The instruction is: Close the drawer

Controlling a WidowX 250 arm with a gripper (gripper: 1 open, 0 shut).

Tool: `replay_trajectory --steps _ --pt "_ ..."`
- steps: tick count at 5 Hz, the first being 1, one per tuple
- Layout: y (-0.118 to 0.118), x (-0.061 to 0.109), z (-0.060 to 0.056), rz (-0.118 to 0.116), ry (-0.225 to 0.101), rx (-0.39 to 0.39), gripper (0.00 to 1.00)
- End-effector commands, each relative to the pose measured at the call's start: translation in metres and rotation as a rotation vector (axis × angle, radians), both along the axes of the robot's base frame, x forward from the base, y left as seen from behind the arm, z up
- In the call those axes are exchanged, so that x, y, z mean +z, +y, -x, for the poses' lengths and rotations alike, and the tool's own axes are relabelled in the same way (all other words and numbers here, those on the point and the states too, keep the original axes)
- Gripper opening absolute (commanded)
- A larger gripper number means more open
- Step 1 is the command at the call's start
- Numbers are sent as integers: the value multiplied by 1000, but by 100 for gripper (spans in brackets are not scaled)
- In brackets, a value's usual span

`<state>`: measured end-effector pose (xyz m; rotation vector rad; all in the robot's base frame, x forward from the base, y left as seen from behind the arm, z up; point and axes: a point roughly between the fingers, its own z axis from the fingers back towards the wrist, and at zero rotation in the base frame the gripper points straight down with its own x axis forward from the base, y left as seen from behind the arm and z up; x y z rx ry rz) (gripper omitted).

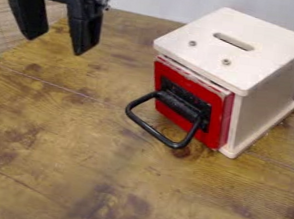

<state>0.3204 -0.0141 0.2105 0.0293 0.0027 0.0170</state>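
Camera view, and we have the gripper [59, 15] up in the far left corner, its two dark fingers spread apart with bare space between them, released and holding nothing. Across from it, well apart on the right, sits the cream-white cabinet [260, 55] with its slotted top, standing on the wooden table [63, 162]. Set in its front is our target, the red drawer [216, 125], its big black loop handle [145, 124] jutting out toward the near left. How far the drawer stands open is hard for us to judge; from this angle it looks nearly flush, so we would call any remaining travel short.

Now for the approach, and closing is a push, so no grasp should be needed. We would bring the fingers together, come down low in front of the drawer, and line up with its middle before touching. The push wants to run straight into the cabinet, along the drawer's own slide, since a sideways shove could twist the box or swing the whole cabinet. Watch that loop: a finger dropped through it could snag. Steady, gentle pressure until the front seats, then we back straight out.
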Motion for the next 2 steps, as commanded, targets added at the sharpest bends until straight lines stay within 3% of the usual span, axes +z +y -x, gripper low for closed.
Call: replay_trajectory --steps 1,2 --pt "-5 16 -2 -15 -54 -17 100" --pt "-3 14 -3 -2 -54 -11 100"
